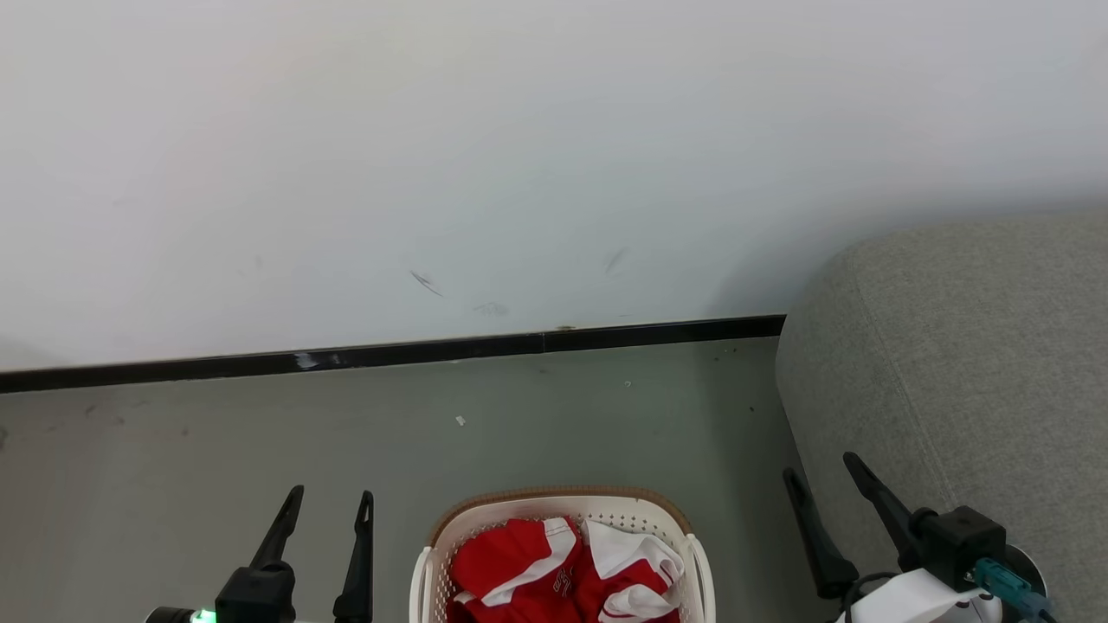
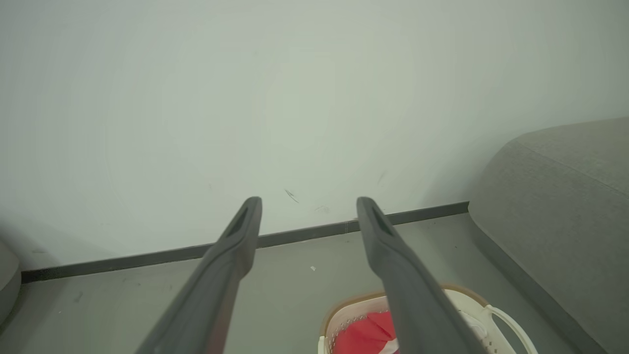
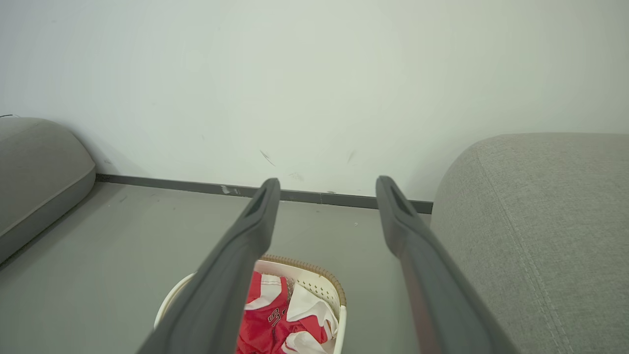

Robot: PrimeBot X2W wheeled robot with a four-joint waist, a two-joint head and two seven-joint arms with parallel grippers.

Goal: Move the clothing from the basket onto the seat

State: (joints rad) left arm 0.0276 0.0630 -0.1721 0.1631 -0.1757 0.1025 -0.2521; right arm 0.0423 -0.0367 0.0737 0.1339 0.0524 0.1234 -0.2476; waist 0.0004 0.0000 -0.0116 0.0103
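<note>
Floor right in front of me: the basket [image 1: 554, 495] sits on the grey floor [image 1: 216, 433], at the near edge of my head view and roughly between my two hands. It has cream sides full of little holes and a brown rim.
Clothing: the red and white clothing [image 1: 537, 562] is bunched up inside the basket, sitting within the rim as far as I can see. My right wrist view catches some lettering on the red, but it's too crumpled to read.
Left hand: my left gripper [image 1: 332, 493] hangs just left of the basket over bare floor. The fingers are spread apart and empty, pointing toward the far wall.
Right hand: my right gripper [image 1: 819, 465] is off to the right of the basket, close by the seat's left side. Its fingers are spread wide and empty too. Can't tell if it's touching the fabric.
Seat: the big grey fabric seat [image 1: 969, 363] takes up the right side. It has a rounded corner and a stitched seam running down it.
Basket vs seat: near each other but apart, with a strip of floor between them.
Wall: the pale wall [image 1: 519, 156] stands on the far side, with a few dark scuffs [image 1: 424, 282] low down and a black skirting strip [image 1: 433, 350] where it meets the floor.
Far left: another grey cushion [image 3: 39, 162] shows up in my right wrist view, well apart from the basket.
Floor bits: a tiny white speck [image 1: 460, 420] lies between the basket and the skirting.
</note>
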